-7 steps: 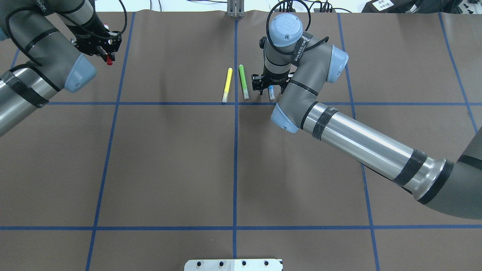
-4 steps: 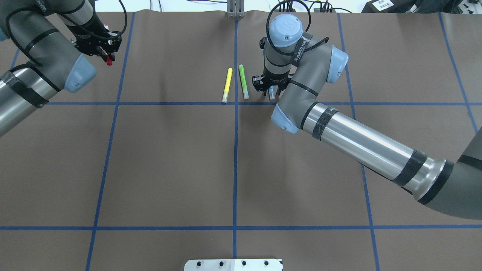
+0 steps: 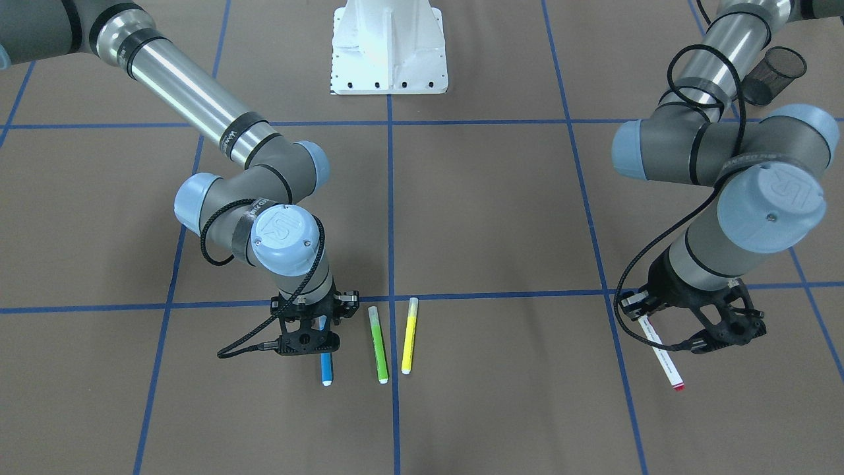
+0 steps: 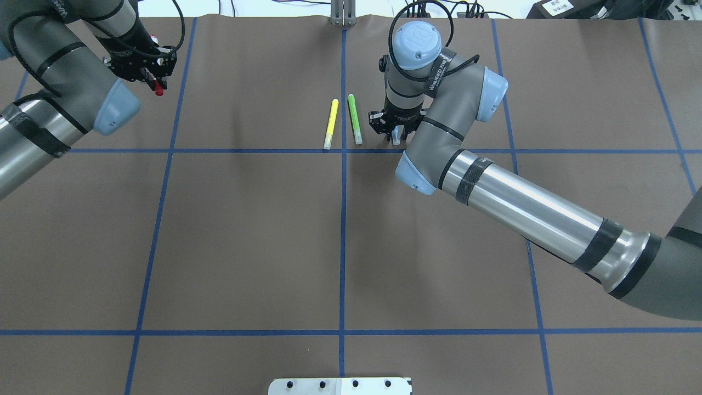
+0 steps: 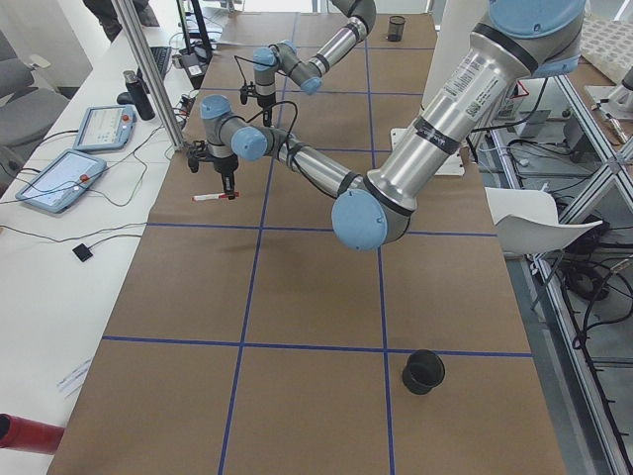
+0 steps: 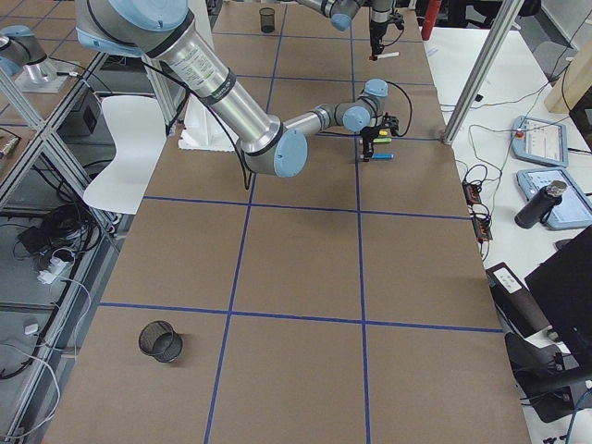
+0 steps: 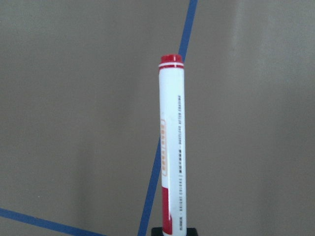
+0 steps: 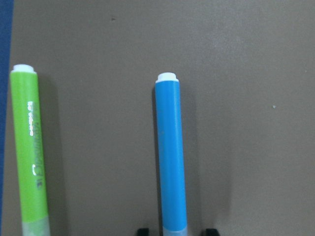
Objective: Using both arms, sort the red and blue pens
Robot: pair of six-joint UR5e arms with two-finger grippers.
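Left gripper (image 4: 152,75) pinching red pen (image 7: 171,147) near table's (image 4: 247,247) far left corner. Right gripper (image 4: 395,133) spread, straddling blue pen (image 8: 171,157) lying just beside green marker (image 8: 32,147).

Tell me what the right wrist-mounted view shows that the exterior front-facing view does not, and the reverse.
Only the wrist view: small print on the barrel of the slim green marker, and the black fingertips of the right end effector standing apart on either side of the slim blue-barrelled pen. Only the front view: the slim yellow marker, the white-barrelled red-ended pen held by the left end effector, a black mesh cup. Both: the blue pen and green marker lying side by side on the brown table.
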